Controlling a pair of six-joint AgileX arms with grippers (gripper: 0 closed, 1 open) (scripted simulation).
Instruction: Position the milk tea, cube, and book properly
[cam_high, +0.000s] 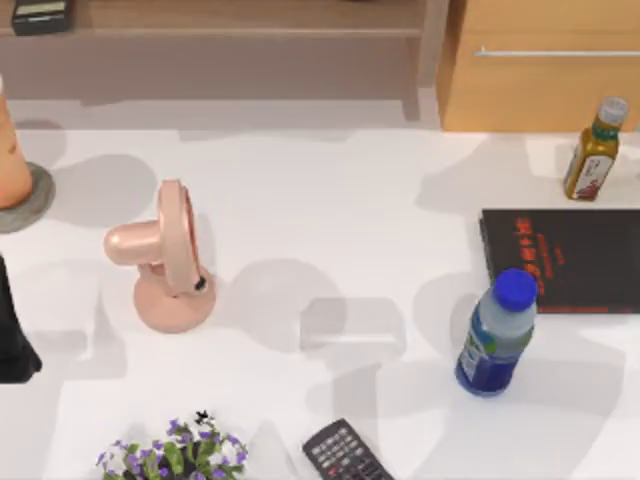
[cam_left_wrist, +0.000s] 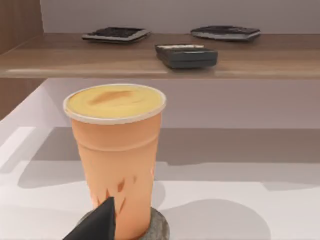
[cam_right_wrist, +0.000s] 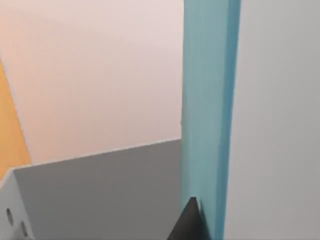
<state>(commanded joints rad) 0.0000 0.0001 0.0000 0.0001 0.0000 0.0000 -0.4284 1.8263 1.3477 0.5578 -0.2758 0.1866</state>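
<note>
At far left of table, milk tea stands upright on a round grey coaster, cut off by top view's left edge. Left wrist view: peach-orange cup w/ cream-yellow sealed top, upright on same coaster, wooden shelf behind it w/ three dark flat devices on it. Left gripper shows as one dark fingertip just in front of cup's base, near but contact unclear; can't tell if fingers are spread or closed. Left arm is a dark shape at left edge of top view, below the cup.

Right wrist view: teal-blue book upright, seen edge-on, against a pale wall w/ a grey surface below. Right gripper = one dark fingertip right at book's lower edge, looks touching; can't tell if it's pinching the book or not.

Rest of table, top view: pink desk fan left of centre; blue bottle w/ blue cap at right, just below flat black book w/ red lettering; olive-yellow bottle w/ white cap near back right, by wooden cabinet; remote at front edge; purple-flowered plant front left.
</note>
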